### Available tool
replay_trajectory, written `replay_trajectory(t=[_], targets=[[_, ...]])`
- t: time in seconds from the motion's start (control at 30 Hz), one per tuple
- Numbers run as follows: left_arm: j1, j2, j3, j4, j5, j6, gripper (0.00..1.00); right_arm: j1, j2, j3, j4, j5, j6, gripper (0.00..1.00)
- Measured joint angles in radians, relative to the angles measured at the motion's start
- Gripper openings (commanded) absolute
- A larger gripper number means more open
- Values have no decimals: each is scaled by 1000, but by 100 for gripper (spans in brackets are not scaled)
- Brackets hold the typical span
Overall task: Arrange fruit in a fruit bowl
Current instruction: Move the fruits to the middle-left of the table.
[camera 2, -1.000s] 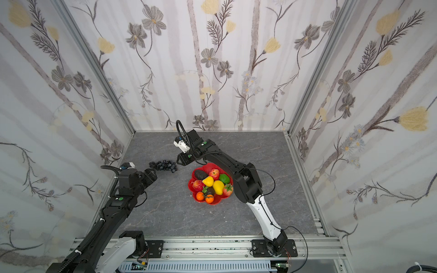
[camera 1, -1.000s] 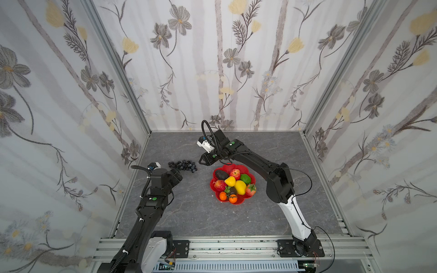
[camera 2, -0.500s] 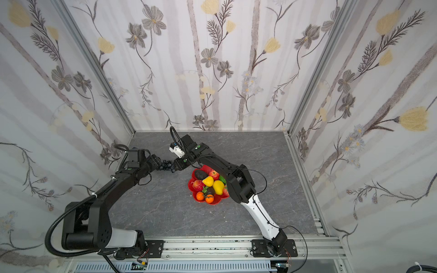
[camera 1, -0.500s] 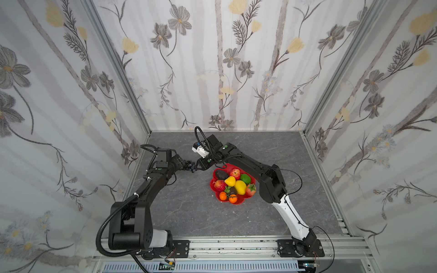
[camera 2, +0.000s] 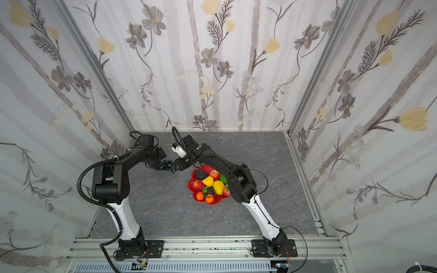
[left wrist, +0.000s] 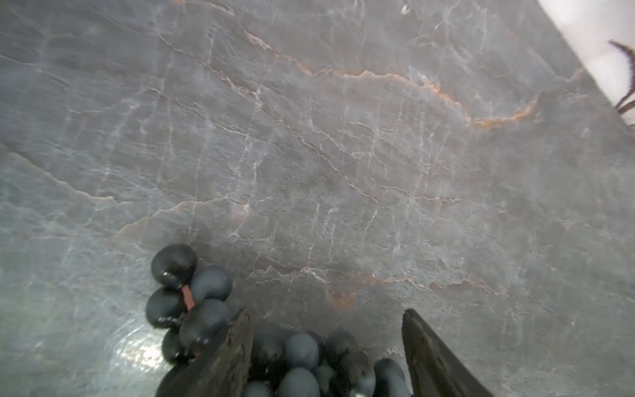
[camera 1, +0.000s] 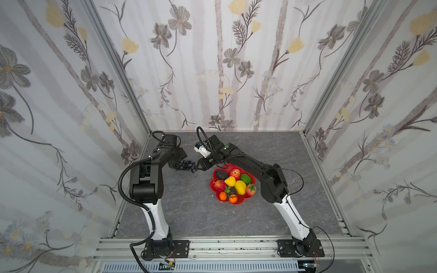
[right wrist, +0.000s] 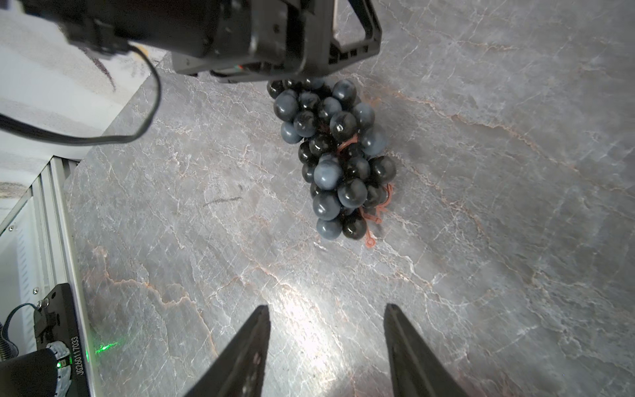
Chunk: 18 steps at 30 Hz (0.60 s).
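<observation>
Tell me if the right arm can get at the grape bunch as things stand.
Probably yes. The right gripper is open, with bare table between it and the grape bunch. The left gripper straddles the bunch's far end, so only the near end is free.

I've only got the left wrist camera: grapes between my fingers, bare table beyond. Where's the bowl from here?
Observer: The bowl sits on the table to the right of the grapes, a little nearer the arm bases, not touching them.
Operator: Anything in it yet?
Observer: It's crowded with fruit; only the grapes lie outside it.
Operator: And the right gripper?
Observer: The right gripper is open and empty. It points at the bunch's other end, short of it.
</observation>
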Motion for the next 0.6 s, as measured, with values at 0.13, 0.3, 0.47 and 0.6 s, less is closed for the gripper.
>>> replay_trajectory(t=[0.13,0.3,0.47,0.6], targets=[[-26,46,45,-42,10,33,67,2,3,0,6,3,0,57],[-53,45,29,-66,23,54,65,3,17,0,6,3,-4,57],[-65,-8,-48,-63,24,56,64,2,32,-1,6,8,-14,59],[-75,-62,-126,-63,31,56,63,2,39,-1,5,19,-19,59]])
